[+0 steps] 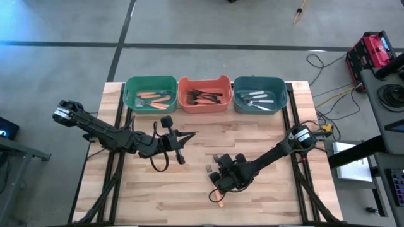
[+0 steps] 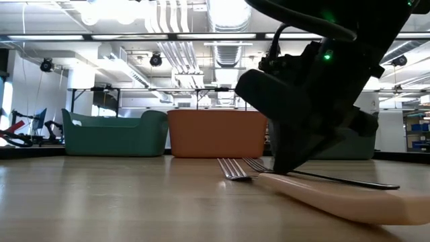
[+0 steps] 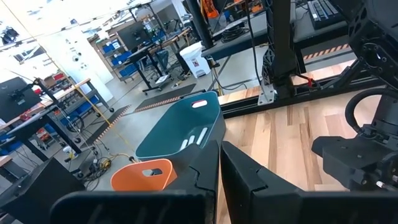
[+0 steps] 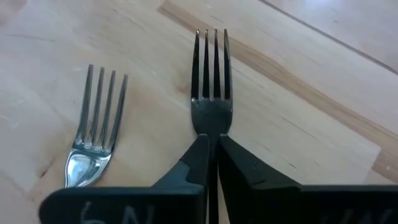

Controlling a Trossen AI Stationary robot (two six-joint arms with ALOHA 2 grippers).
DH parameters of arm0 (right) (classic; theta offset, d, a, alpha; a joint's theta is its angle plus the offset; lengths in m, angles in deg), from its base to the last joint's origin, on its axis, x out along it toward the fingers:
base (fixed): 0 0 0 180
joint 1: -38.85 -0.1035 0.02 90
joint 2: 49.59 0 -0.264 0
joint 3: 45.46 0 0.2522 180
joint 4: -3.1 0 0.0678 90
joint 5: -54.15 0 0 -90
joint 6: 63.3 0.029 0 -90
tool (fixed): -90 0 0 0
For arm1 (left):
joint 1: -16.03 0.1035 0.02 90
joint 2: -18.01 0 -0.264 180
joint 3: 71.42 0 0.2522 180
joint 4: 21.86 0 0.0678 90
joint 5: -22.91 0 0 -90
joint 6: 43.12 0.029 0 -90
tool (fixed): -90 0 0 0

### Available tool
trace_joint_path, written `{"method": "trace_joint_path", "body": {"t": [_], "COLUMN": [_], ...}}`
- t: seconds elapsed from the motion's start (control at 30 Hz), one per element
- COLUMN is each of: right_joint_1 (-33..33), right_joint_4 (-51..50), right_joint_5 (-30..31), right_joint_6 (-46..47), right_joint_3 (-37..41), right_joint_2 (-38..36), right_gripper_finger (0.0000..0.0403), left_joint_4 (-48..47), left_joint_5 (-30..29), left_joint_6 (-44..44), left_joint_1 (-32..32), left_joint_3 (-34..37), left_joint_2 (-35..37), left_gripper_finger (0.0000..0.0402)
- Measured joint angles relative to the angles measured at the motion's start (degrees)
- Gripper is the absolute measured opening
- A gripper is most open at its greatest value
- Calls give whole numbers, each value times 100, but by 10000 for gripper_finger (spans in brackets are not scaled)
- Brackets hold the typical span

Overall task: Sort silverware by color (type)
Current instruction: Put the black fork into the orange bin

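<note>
Pinching a dark fork (image 4: 211,93) by its neck in the right gripper (image 4: 211,146), low on the near table (image 1: 265,135) beside an orange-handled fork (image 2: 336,195); left gripper (image 1: 189,134) closed, empty, mid-table.

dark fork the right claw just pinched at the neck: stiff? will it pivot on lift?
The dark fork looks like rigid metal, so probably no flex. The right claw pinches only its narrow neck, so it may swivel. Thin and flat, it shouldn't roll.
</note>
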Motion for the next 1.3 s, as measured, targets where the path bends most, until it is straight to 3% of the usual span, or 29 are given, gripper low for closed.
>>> {"method": "trace_joint_path", "body": {"t": [0.37,0.97,1.17,1.3], "right_joint_1": [-24,-45,-46,-15], "right_joint_4": [-73,-99,579,1518], "right_joint_5": [95,788,1375,1412], "right_joint_6": [-528,-1772,-2581,-3385], "right_joint_3": [39,31,228,597], "right_joint_2": [-461,-1057,-1503,-1857], "right_gripper_finger": [12,12,12,12], "left_joint_4": [103,221,229,234], "left_joint_5": [2,7,13,13], "left_joint_6": [-2,-68,-68,-68], "left_joint_1": [0,0,0,0], "left_joint_3": [0,0,0,0], "left_joint_2": [0,-2,-2,-2], "left_gripper_finger": [0,0,0,0]}}
